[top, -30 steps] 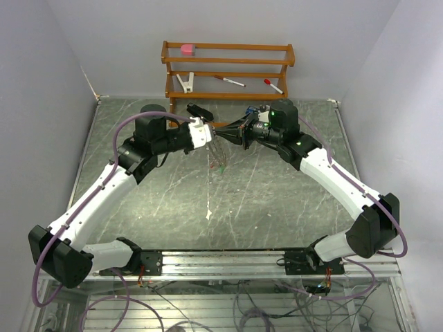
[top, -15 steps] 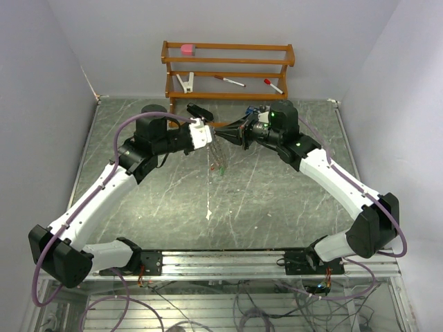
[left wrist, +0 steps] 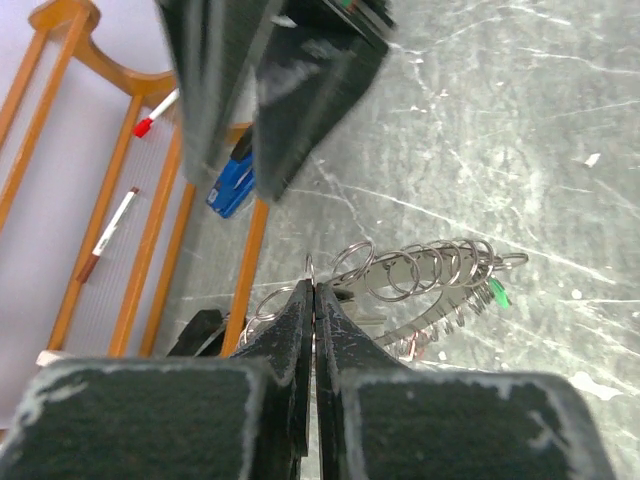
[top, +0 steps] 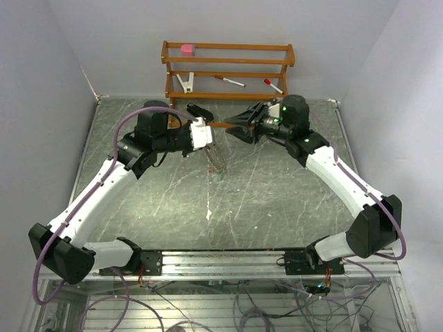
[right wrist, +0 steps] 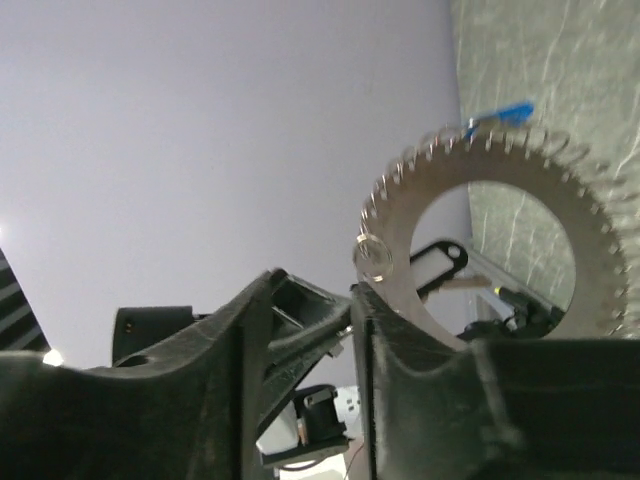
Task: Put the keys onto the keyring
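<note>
Top view: left gripper [top: 210, 135] is closed on the large thin grey toothed metal keyring [top: 219, 158], which hangs below it over the table. Right gripper [top: 237, 126] sits just beside it, jaws spread, holding nothing. Brown wooden rack [top: 228, 62] at the back holds a pink block [top: 187, 49] on top, with a white clip [top: 185, 82] and red-capped pens [top: 229, 81] lower down.

Left wrist: fingers pinch the ring's rim. A green-tagged key [left wrist: 497, 293] hangs on the far side.

Right wrist: ring seen face-on past the parted fingers, a blue-tagged key [right wrist: 497, 113] at its top edge.

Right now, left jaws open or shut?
Shut: in the left wrist view the left jaws press together, no gap, pinching the keyring.
</note>
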